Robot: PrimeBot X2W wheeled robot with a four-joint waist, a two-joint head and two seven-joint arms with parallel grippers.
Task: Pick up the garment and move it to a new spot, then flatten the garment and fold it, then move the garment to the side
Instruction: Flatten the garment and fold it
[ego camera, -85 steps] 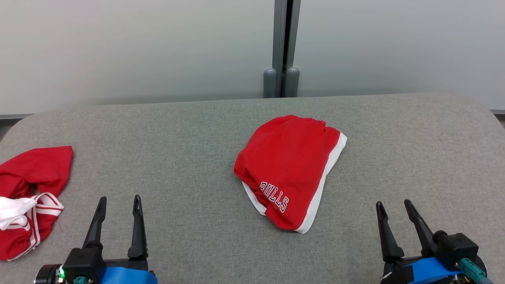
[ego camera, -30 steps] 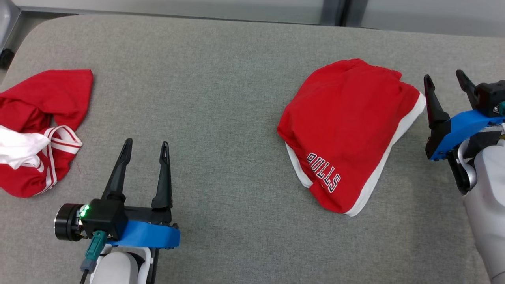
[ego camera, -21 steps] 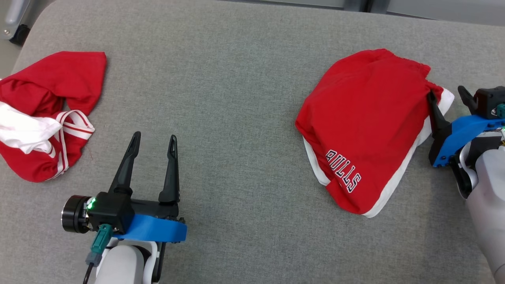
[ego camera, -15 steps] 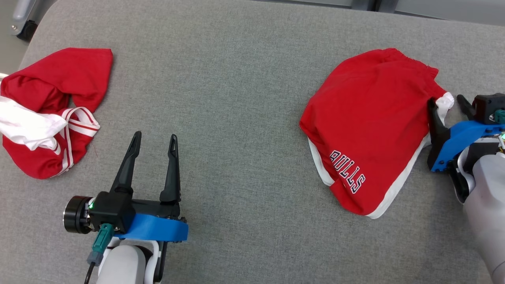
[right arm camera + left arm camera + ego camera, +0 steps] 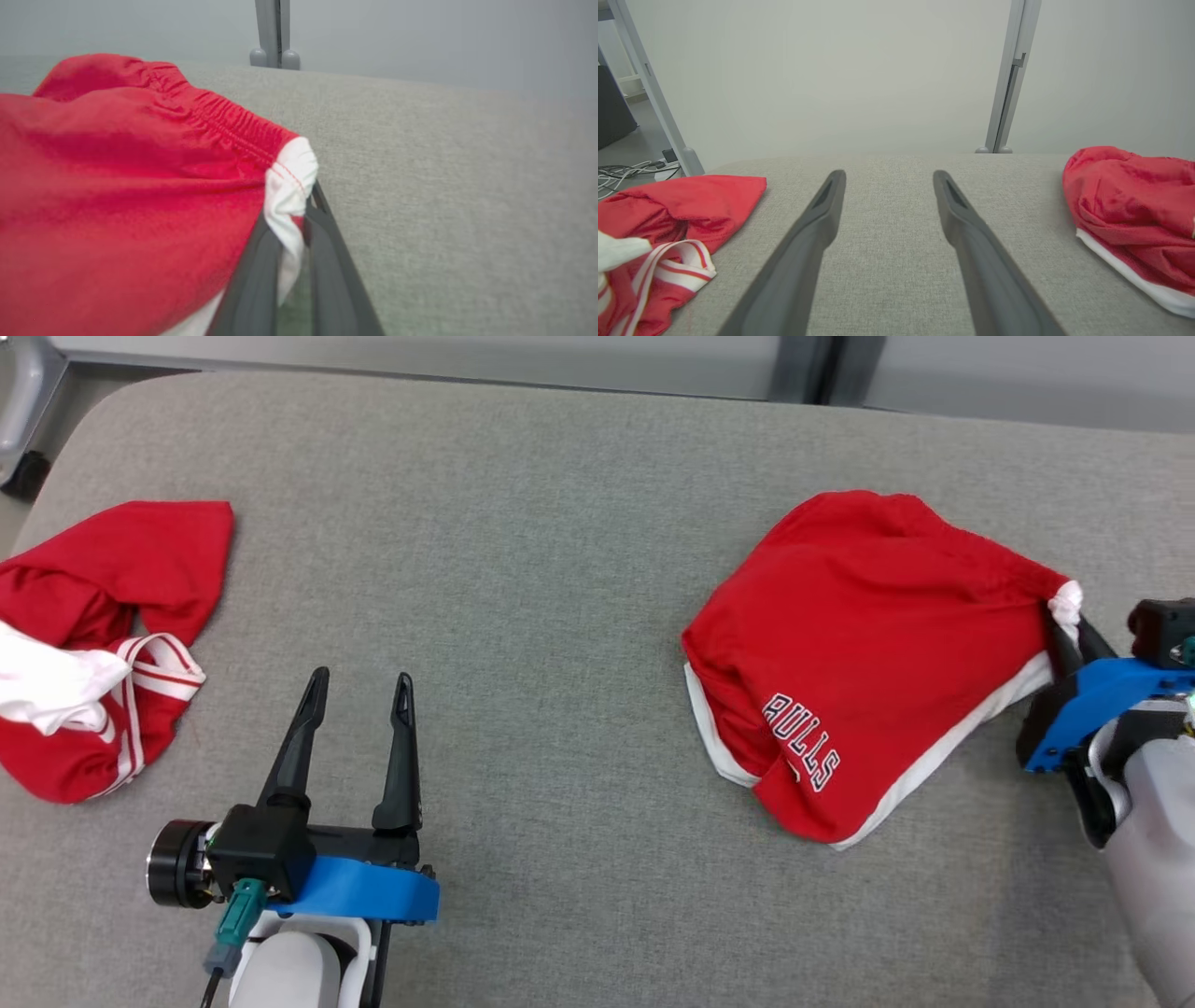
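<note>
The red sports shorts with white trim and white "BULLS" lettering (image 5: 859, 653) lie in a loose heap on the right half of the grey fabric-covered table (image 5: 523, 523). The lettering faces up near the edge of the heap closest to the robot. A white band runs along the heap's lower right side. At its far right the cloth draws out to a bunched point where the gathered red waistband meets the white trim.

The right gripper (image 5: 1069, 625) holds that point. In the right wrist view its two long dark fingers (image 5: 327, 242) stand close together, with the white corner pinched between them near the tips. Red cloth drapes away to their left. Whether the corner is raised off the table cannot be told.

The left gripper (image 5: 359, 677) hangs over bare table at the lower left of the head view, well apart from the shorts. Its fingers are spread wide with nothing between them.

Further left, near the table's edge, lies a crumpled red garment with white stripes and a white patch (image 5: 103, 616).
</note>
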